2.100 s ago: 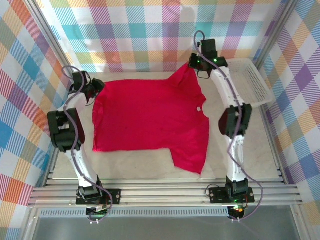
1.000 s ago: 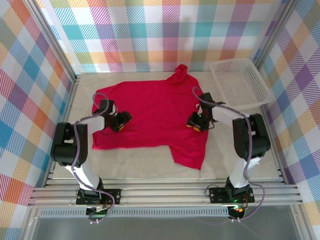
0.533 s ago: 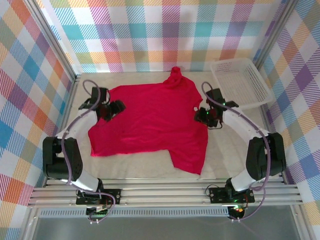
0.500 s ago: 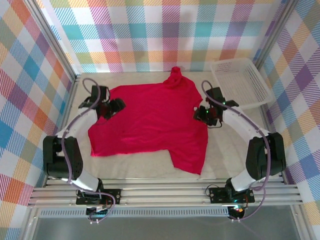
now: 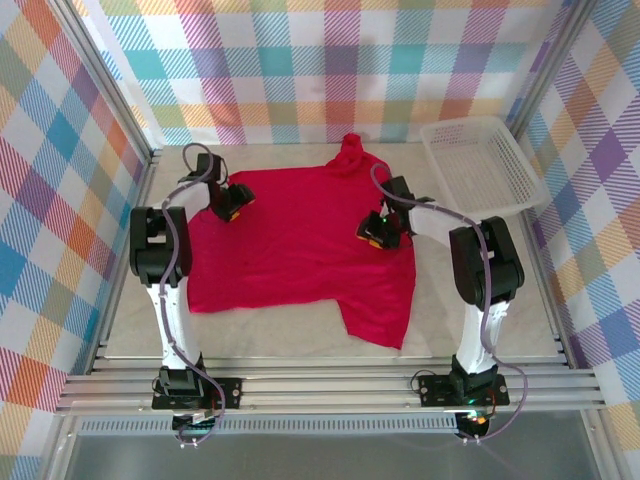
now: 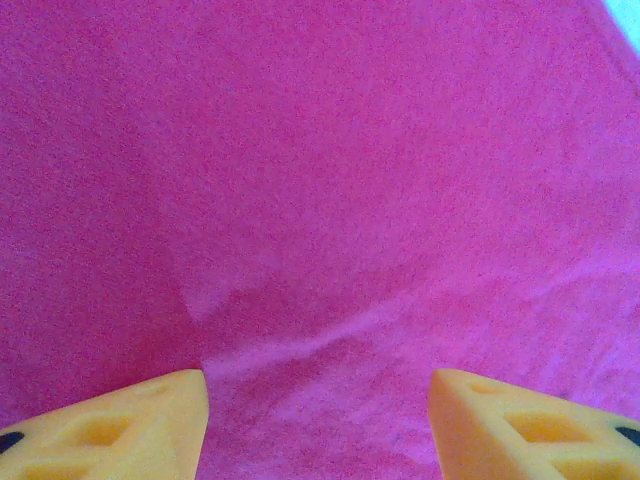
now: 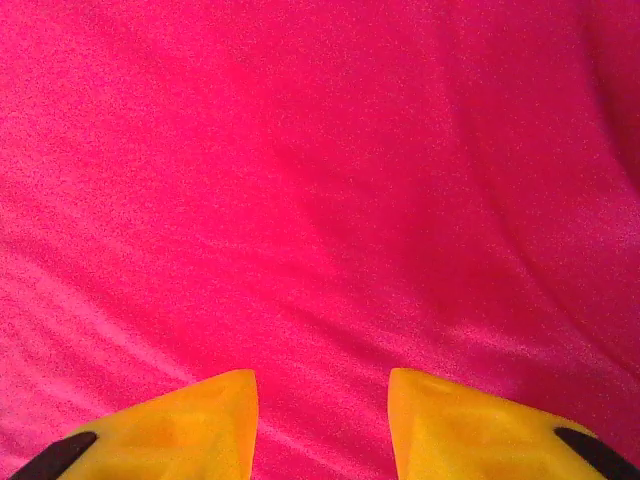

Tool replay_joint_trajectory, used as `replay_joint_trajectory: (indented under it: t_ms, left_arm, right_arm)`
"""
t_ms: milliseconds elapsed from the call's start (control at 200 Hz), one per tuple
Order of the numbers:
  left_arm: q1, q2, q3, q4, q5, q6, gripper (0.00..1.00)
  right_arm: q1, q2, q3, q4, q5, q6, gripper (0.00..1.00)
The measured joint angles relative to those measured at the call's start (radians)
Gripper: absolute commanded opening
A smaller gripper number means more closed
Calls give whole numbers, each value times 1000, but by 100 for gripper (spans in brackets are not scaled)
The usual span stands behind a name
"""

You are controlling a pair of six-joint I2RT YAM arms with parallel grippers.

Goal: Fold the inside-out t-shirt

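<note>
1. The inside-out t-shirt (image 5: 300,240) lies spread almost flat in the middle of the table (image 5: 280,335); its far sleeve (image 5: 350,152) is bunched into a small peak, its near sleeve (image 5: 380,310) trails toward the arm bases; the wrist views show shallow wrinkles in the cloth.
2. The left gripper (image 5: 235,203) hangs low over the shirt's far-left corner, fingers parted with nothing between them; the right gripper (image 5: 372,232) hangs over the right side of the body panel, fingers parted more narrowly, also empty.
3. The step looks like picking pinch points. Flat mid-panel cloth gives little to bite, so each gripper would likely do best closing on a hem, an edge or a raised crease.
4. Lifting both sides evenly should keep the fold line straight; the bunched sleeve probably needs smoothing first, or it will be trapped inside the fold.
5. The white basket (image 5: 480,165) sits at the far right, apart from the shirt and out of the way.
</note>
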Motion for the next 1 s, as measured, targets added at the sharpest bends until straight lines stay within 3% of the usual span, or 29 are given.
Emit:
replay_joint_trajectory:
  t_ms: [270,395,525,770,1005]
  left_arm:
    - [-37,-187,-339,209,8,-63,59]
    - [-56,-212,-353,178,-17,-58,59]
    - [-37,-139,-197,50,-55,-16,59]
    - [78,88,169,-127,-74,34,57]
    - [106,229,486,-270,-150,100,56]
  right_arm:
    - [-18,-240,-312,21,74,10,33]
    - [-29,-333,-401,-13,101,9,33]
    - [-32,-357,-412,-62,136,-2,32]
    - [-35,-364,-412,-85,155,-11,32]
    - [-42,-369,-412,-110,163,-16,32]
